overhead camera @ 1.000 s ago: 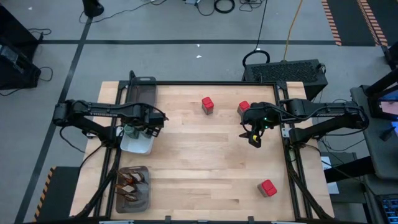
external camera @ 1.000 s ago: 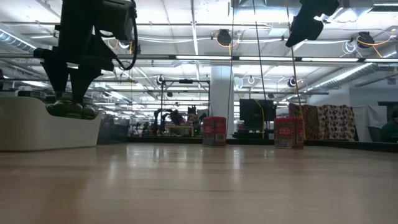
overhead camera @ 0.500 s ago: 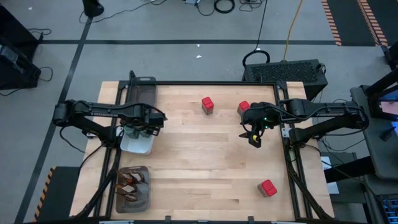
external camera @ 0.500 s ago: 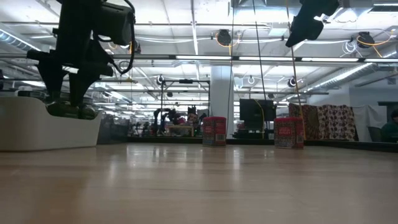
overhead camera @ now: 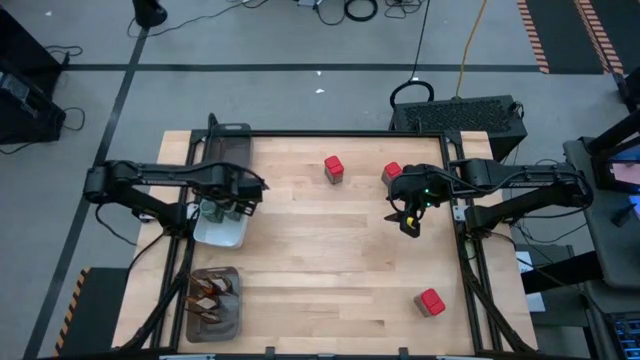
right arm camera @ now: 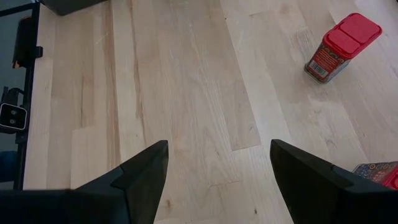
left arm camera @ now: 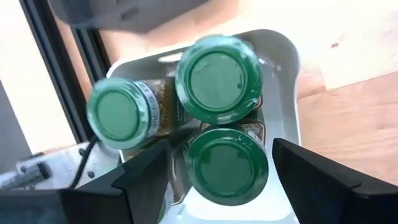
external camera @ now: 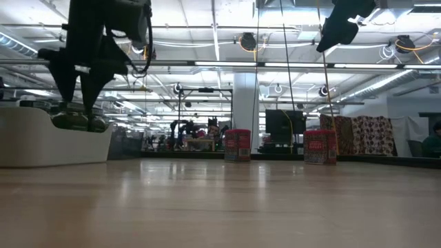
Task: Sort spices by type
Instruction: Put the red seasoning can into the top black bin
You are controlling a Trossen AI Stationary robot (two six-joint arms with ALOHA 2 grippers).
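Four little round glass jars with green lids (left arm camera: pixel 219 79) already sit in the white plastic dish (overhead camera: pixel 222 232), with the left gripper (left arm camera: pixel 221 163) hovering above them, jaws spread and empty. Brown-orange pointed sachets (overhead camera: pixel 213 293) fill the near grey mesh tray (overhead camera: pixel 232 318). Three red cube-like boxes (overhead camera: pixel 334 167) remain loose on the wooden table (overhead camera: pixel 320 260). The right gripper (right arm camera: pixel 219 163) hangs wide, holding nothing. The far tray (overhead camera: pixel 228 146) looks empty, though it's hard to be sure.

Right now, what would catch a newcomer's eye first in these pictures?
Four small round jars with green lids crowd the white dish at the table's left edge, with the open left gripper straddling one. Three red cube-like boxes still stand scattered on the pale wooden table, the open right gripper hovering among them.
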